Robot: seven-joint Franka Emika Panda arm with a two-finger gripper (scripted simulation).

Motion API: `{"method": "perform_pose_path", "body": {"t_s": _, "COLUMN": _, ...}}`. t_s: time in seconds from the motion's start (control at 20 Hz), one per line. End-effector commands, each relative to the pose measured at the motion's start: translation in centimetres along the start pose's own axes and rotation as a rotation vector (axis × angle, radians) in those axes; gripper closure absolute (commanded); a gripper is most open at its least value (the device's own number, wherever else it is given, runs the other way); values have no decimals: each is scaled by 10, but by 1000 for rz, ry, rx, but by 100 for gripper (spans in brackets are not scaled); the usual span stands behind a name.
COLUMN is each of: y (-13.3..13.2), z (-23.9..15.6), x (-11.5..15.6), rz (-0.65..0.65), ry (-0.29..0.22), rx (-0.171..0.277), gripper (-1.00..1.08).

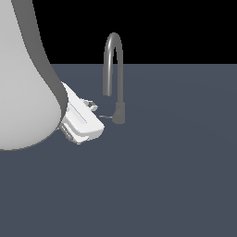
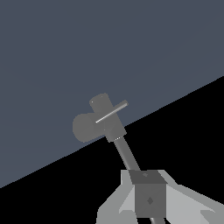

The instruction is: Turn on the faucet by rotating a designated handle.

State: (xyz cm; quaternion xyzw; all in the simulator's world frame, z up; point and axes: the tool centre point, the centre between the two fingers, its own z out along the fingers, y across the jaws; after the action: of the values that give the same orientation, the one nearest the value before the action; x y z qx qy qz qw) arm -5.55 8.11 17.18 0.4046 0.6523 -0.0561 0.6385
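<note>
The grey faucet point(image 1: 113, 60) stands on the dark floor with its arched spout up and its thick base point(image 1: 120, 114) below. The thin handle point(image 1: 107, 117) sticks out of the base toward the exterior view's left. My gripper point(image 1: 91, 105) is on the white hand just left of the handle's tip and slightly above it, not touching it. In the wrist view the faucet base point(image 2: 114, 127) and the pale handle rod point(image 2: 112, 112) lie ahead of my gripper point(image 2: 148, 192). Its fingers look pressed together with nothing between them.
The bulky white arm link point(image 1: 23, 83) fills the exterior view's left side. The dark grey floor point(image 1: 176, 176) stretches around the faucet. The spout tube point(image 2: 127, 155) runs from the base back behind my fingers in the wrist view.
</note>
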Motion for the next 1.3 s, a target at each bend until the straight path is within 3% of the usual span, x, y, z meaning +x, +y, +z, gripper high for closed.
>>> {"method": "perform_pose_path", "body": {"t_s": 0.0, "y": -3, "z": 5, "x": 8, "rz": -39, "ry": -4, "rx": -42, "gripper": 108}}
{"method": "perform_pose_path", "body": {"t_s": 0.95, "y": -27, "z": 48, "x": 60, "rz": -339, "ry": -42, "rx": -343, "gripper": 108}}
{"method": "perform_pose_path", "body": {"t_s": 1.25, "y": -34, "z": 62, "x": 71, "rz": -419, "ry": -53, "rx": -419, "gripper": 108}}
